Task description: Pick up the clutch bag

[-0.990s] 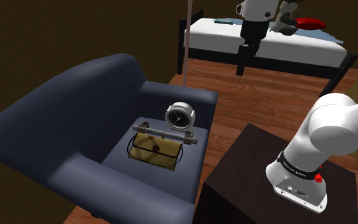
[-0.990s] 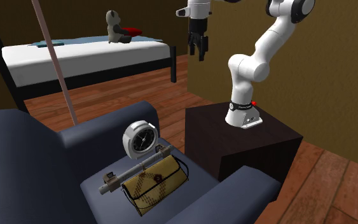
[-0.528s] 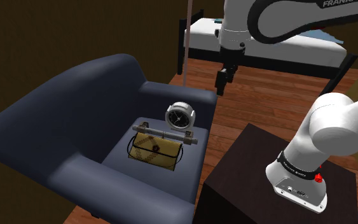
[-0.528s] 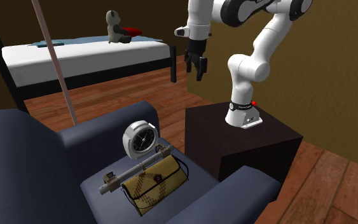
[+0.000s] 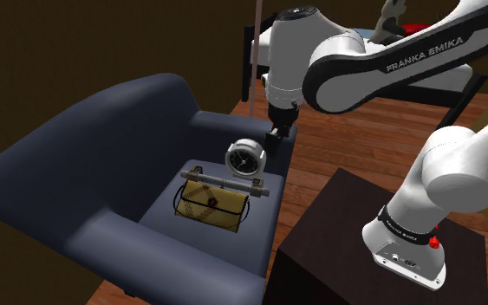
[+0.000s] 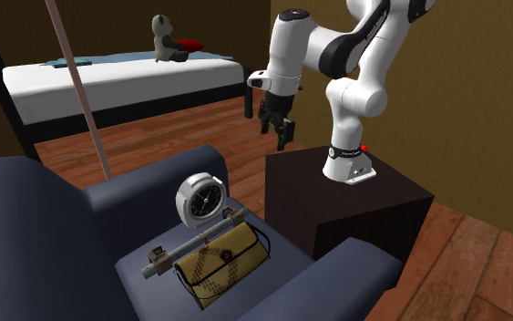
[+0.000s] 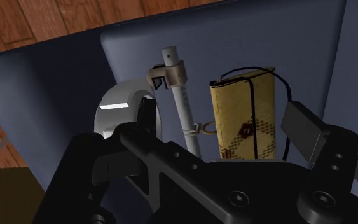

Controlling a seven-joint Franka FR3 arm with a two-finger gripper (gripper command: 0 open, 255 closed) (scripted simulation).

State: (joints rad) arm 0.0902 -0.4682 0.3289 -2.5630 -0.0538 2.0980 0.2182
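A tan clutch bag (image 5: 210,202) is lying on a dark blue armchair's (image 5: 68,165) seat beside a white clock (image 5: 245,159), as the empty gripper (image 6: 274,134) is hovering above, fingers spread; a bed (image 6: 108,77) is standing across the wooden floor (image 6: 482,264).

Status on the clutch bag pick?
Tool open, empty. Clutch bag on armchair seat, untouched. Grey rod against it, clock just beyond.
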